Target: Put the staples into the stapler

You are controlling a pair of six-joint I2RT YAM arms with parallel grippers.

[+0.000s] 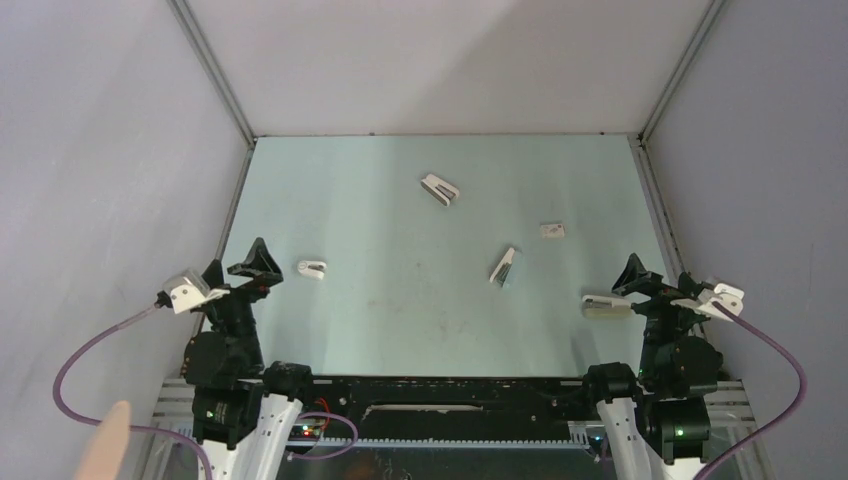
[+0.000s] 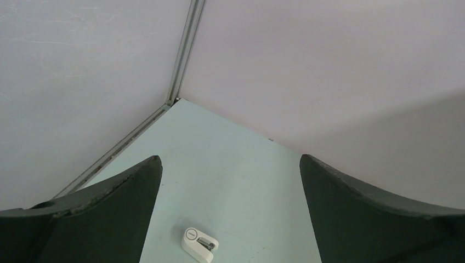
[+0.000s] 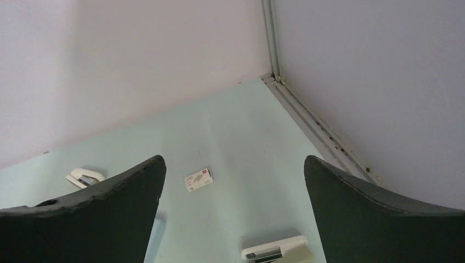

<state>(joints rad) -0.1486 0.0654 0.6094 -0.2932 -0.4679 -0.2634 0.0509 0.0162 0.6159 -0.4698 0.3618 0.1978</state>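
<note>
The stapler [image 1: 503,267], slim and pale grey-green with a white end, lies tilted right of the table's middle. It shows in the top view and partly in the right wrist view. I can make out the box of staples in the top and right wrist views. My left gripper [image 1: 262,265] hovers open at the table's left edge, its fingers [image 2: 115,208] spread wide with nothing between them [image 2: 231,159]. My right gripper [image 1: 633,275] stands open at the right edge, far from the stapler, and its jaws [image 3: 234,159] are also empty.
A small white wedge-shaped stapler [image 1: 312,269] [image 2: 200,244] lies just ahead of the left gripper. A white-and-cream stapler [image 1: 607,305] [image 3: 274,253] lies below the right gripper. A white box with a red mark [image 1: 552,231] [image 3: 198,179] and another white stapler [image 1: 440,188] lie farther back. Walls enclose three sides.
</note>
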